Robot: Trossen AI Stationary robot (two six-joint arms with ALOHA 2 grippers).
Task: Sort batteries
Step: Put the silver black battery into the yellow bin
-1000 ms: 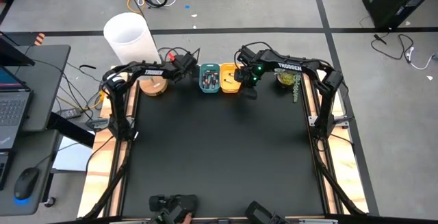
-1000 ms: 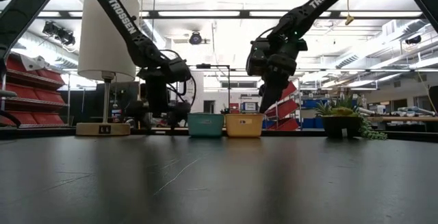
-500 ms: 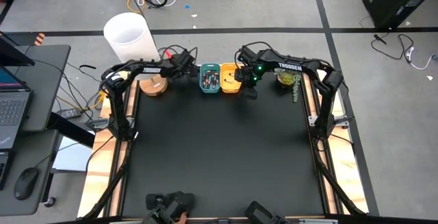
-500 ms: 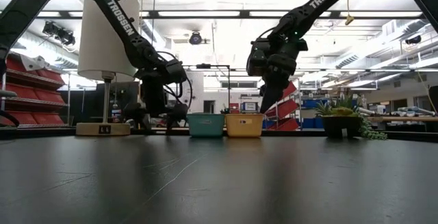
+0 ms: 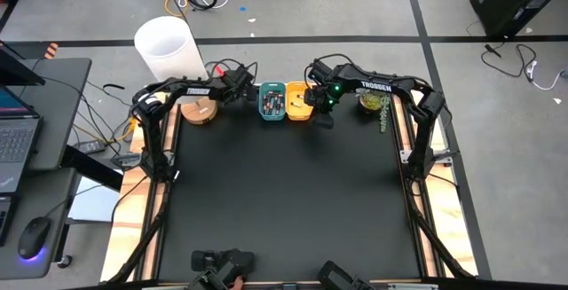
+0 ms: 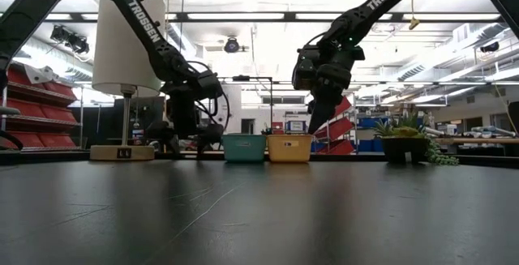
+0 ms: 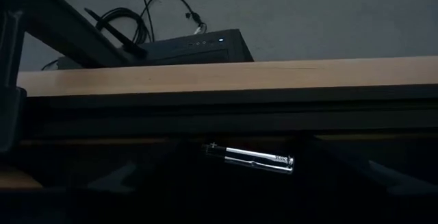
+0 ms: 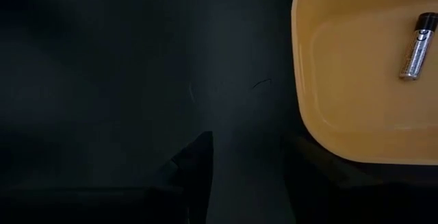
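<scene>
In the left wrist view a slim silvery battery (image 7: pixel 250 159) lies on its side on the black table, just before the wooden far edge. My left gripper (image 5: pixel 240 82) is open and hangs low over that spot (image 6: pixel 187 145), left of the teal bin (image 5: pixel 272 101), touching nothing. The teal bin holds several dark cells. One silvery battery (image 8: pixel 416 38) lies on the floor of the yellow bin (image 5: pixel 297 101). My right gripper (image 8: pixel 250 162) is open and points down at the table beside the yellow bin's right end (image 5: pixel 321 120), holding nothing.
A lamp with a white shade (image 5: pixel 164 46) and a wooden base (image 5: pixel 198 111) stands at the far left. A potted plant (image 5: pixel 374 102) is at the far right. Both bins sit against the far edge. The black mat (image 5: pixel 284 201) stretches toward the near edge.
My left gripper has sunk a little toward the table near the far edge and shifted slightly away from the teal bin. The right arm has kept still.
</scene>
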